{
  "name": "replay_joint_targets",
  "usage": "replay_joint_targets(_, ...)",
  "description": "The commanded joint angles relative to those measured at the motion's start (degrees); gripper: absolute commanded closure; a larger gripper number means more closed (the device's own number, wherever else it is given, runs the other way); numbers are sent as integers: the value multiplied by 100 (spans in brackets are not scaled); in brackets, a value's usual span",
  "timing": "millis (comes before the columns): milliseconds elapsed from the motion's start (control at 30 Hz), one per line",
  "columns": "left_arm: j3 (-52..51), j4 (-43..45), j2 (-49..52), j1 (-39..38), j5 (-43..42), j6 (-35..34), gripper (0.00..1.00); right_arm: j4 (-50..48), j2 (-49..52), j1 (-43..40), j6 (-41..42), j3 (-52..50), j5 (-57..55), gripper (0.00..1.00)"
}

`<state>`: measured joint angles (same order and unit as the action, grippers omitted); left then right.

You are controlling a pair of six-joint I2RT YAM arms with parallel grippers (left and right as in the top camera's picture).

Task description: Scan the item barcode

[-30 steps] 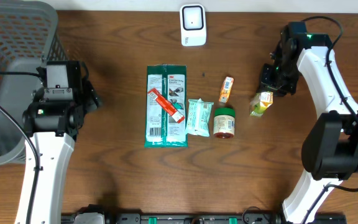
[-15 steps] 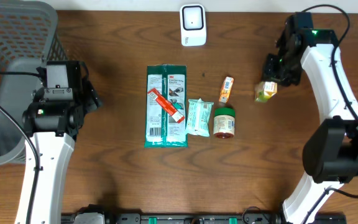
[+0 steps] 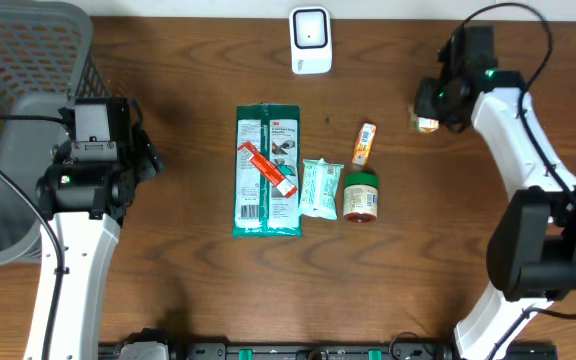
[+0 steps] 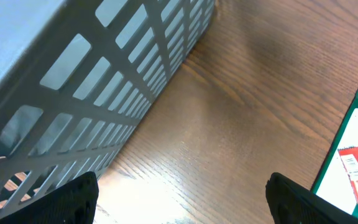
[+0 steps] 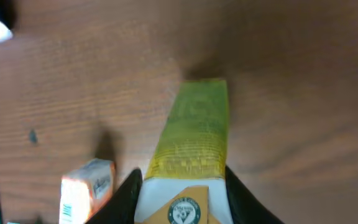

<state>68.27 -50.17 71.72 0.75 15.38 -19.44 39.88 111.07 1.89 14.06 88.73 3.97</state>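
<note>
The right gripper is clamped on a small yellow-green carton, one dark finger pressed against each long side near its printed end, while the rest of the carton sticks out past the fingertips above the brown table. A little orange box lies on the wood just outside one finger, apart from the carton. Seen from overhead, these fingers and their carton are well to one side of the white scanner, and the jar lies farther from them than the orange box; whether a barcode faces the scanner cannot be told. The left gripper hangs with its fingers spread wide and nothing between them; the grey basket rises just ahead of one fingertip, and a green packet with a red tube lying on it sits ahead of the other, neither touched
</note>
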Motion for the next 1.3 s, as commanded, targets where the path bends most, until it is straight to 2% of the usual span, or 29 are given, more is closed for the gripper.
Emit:
replay_joint_targets(0,59,-13,-20,31,74,52,13,-505,-144,175,-151,-518,-4,78)
replay_joint_targets(167,59,-13,-22,31,74,50,13,-667,-144,343,-146,-1027,-76,78)
replay_joint_targets(533,59,-13,-20,31,74,50,13,516,-146,374,136,-1198,-306,76)
replay_joint_targets(1000,59,-13,-20,31,74,50,13,774,-584,339,81,-1080,-304,46)
replay_joint_targets(1067,59,-13,-20,31,74,50,13,774,-798,306,63,-1014,-258,33)
replay_joint_targets(1133,59,-13,-20,31,74,52,13,800,-1014,291,-2,-887,-98,28)
replay_joint_targets(1267,59,-13,-22,31,74,52,13,1032,-1228,293,0,-472,-68,24)
